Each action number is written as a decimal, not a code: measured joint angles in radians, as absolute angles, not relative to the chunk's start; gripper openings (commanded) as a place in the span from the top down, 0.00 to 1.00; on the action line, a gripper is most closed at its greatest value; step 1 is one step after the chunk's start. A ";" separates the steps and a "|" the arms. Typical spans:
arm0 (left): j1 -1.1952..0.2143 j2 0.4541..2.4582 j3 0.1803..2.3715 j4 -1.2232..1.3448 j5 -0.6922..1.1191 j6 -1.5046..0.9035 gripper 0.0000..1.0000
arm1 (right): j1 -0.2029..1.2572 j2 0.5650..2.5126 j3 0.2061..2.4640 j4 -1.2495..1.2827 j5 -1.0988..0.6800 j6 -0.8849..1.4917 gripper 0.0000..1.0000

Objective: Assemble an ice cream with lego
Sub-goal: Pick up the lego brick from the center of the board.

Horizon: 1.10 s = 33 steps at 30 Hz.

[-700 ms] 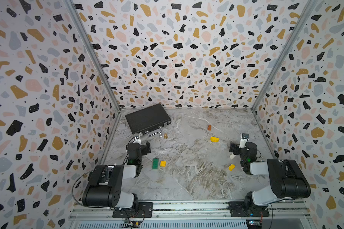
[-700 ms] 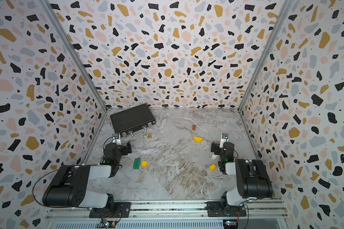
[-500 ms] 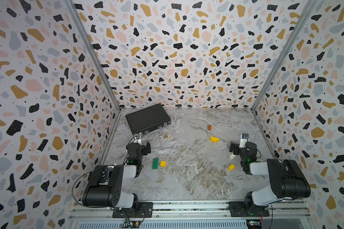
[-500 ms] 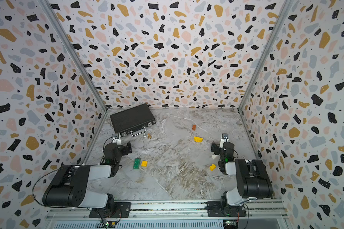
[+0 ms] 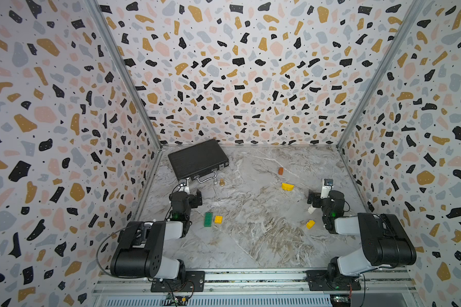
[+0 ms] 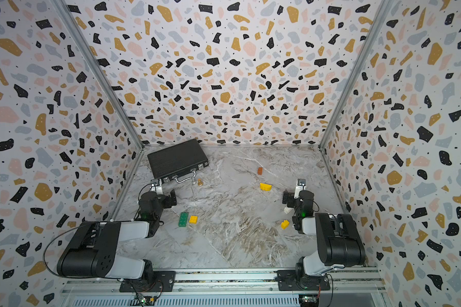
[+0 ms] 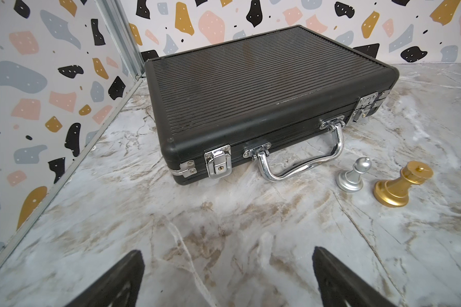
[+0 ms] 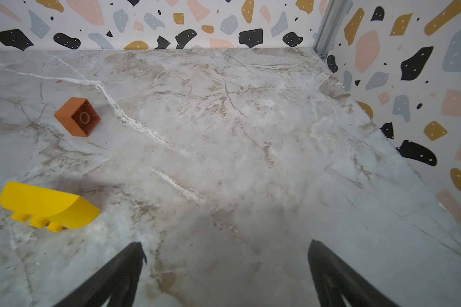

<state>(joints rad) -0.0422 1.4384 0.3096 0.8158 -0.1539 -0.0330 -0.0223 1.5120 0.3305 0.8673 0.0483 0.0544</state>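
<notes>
**1. View coverage**
- Both top views take in the whole cell. Each wrist view covers only the strip ahead of its own arm.
- The left wrist view has the left gripper [image 7: 227, 251] at the lower edge of the frame. Its two black fingers stand wide apart with bare table between them.
- The right wrist view has the right gripper [image 8: 225, 243] in the same condition: fingers spread, nothing held.
- Only the left wrist view resolves the silver pawn [image 7: 353, 175]. In the top views it is a speck.
- Only the right wrist view shows the hollow underside of the orange-brown brick [image 8: 77, 117].

**2. Count**
- The lego consists of six loose bricks, none joined, all lying on the table [image 5: 250, 247].
- Lower right of centre: one small yellow brick [image 5: 310, 224].
- Lower left of centre: one long green brick [image 5: 208, 219], with one square yellow brick [image 5: 218, 219] just beside it.
- Close by the right gripper: one white brick [image 5: 311, 209]. Contact cannot be determined.
- Right of centre: one half-round yellow brick [image 5: 287, 186], lying on its side.
- Further back sits the orange-brown brick.
- Beyond the bricks: two chess pieces, the pawn and one gold piece [image 7: 399, 186], and one case [image 5: 198, 159] in the far left corner.

**3. Materials and shapes**
- Bricks: glossy plastic with round studs.
- Table: grey-white marble pattern with brown veining.
- Case: black, finely ribbed and closed, with chrome latches and a chrome bail handle.
- Walls [image 5: 250, 79]: terrazzo print.
</notes>
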 measured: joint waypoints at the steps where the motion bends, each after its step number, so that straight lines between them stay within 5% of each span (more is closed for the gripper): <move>1: -0.042 1.438 0.310 0.815 -0.154 -0.033 0.01 | -0.022 1.512 0.331 0.867 0.048 0.054 0.00; 23: -0.042 1.417 0.307 0.809 -0.170 -0.038 0.01 | -0.022 1.497 0.330 0.857 0.049 0.054 0.00; 28: -0.042 1.188 0.366 0.595 -0.194 -0.056 0.01 | -0.022 1.253 0.332 0.724 0.041 0.076 0.00; 33: -0.042 0.996 0.507 0.537 -0.168 -0.126 0.01 | -0.022 1.076 0.331 0.778 0.066 0.337 0.00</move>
<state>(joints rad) -0.0422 0.9962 0.5072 0.5365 -0.1680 -0.1265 -0.0223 1.0763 0.3309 0.7784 0.0658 0.3370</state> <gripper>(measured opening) 0.993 0.996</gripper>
